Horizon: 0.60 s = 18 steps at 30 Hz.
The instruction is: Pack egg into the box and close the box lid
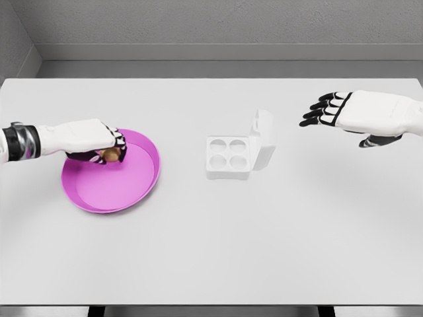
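Note:
A brown egg (pixel 110 154) lies in the pink plate (pixel 132 191) at the left of the table. My left hand (pixel 106 148) reaches in from the left edge, its fingers curled around the egg over the plate's far side. At the table's middle a white egg box (pixel 228 157) with several empty cups sits with its lid (pixel 262 140) standing open on the right side. My right hand (pixel 324 109) hovers at the upper right, fingers spread and holding nothing, well apart from the box.
The white table (pixel 211 251) runs to a grey back wall; its front edge lies near the bottom of the view.

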Tool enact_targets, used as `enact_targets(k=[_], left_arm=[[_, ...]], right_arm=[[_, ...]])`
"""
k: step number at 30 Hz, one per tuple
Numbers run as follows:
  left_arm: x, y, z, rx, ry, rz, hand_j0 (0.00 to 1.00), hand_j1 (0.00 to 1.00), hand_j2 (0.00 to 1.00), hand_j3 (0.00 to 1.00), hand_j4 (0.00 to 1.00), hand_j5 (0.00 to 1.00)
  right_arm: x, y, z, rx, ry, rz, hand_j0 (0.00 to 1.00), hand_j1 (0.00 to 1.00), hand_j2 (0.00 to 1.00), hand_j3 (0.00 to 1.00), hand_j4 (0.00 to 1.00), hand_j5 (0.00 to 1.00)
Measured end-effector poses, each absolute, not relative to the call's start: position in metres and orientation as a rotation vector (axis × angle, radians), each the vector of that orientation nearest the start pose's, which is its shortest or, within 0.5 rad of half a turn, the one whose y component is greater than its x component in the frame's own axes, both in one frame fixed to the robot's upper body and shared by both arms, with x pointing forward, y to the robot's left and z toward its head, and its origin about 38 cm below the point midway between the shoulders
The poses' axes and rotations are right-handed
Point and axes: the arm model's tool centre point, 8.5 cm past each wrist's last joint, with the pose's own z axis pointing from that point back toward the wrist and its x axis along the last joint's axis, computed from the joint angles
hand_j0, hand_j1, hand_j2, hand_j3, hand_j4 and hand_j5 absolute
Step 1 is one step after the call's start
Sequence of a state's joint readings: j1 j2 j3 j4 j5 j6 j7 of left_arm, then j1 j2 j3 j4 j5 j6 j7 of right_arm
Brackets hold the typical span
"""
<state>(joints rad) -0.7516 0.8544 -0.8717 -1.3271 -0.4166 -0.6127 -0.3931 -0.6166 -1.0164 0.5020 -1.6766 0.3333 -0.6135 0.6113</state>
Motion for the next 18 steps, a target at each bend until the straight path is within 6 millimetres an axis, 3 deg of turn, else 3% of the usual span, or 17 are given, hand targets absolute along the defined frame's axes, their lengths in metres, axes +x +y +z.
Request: enact_targets(k=[4, 8, 12, 18], left_arm=[[0.442, 0.291, 0.190, 0.361, -1.366, -2.185, 0.26, 0.26, 0.26, 0.26, 0.26, 0.26], [0.443, 0.258, 0.187, 0.301, -1.419, -2.209, 0.26, 0.26, 0.26, 0.26, 0.26, 0.26], [0.445, 0.238, 0.191, 0.280, -1.462, -2.221, 0.26, 0.26, 0.26, 0.26, 0.26, 0.26], [0.450, 0.201, 0.209, 0.266, -1.569, -2.240, 0.26, 0.26, 0.26, 0.26, 0.26, 0.26]], right_arm=[[0.397, -0.324, 0.289, 0.715, 1.830, -2.999, 1.00, 1.00, 1.00, 1.00, 1.00, 1.00], [0.397, -0.324, 0.289, 0.712, 1.830, -3.000, 1.00, 1.00, 1.00, 1.00, 1.00, 1.00], [0.397, -0.324, 0.289, 0.714, 1.830, -2.999, 1.00, 1.00, 1.00, 1.00, 1.00, 1.00], [0.397, -0.324, 0.289, 0.714, 1.830, -2.998, 1.00, 1.00, 1.00, 1.00, 1.00, 1.00]])
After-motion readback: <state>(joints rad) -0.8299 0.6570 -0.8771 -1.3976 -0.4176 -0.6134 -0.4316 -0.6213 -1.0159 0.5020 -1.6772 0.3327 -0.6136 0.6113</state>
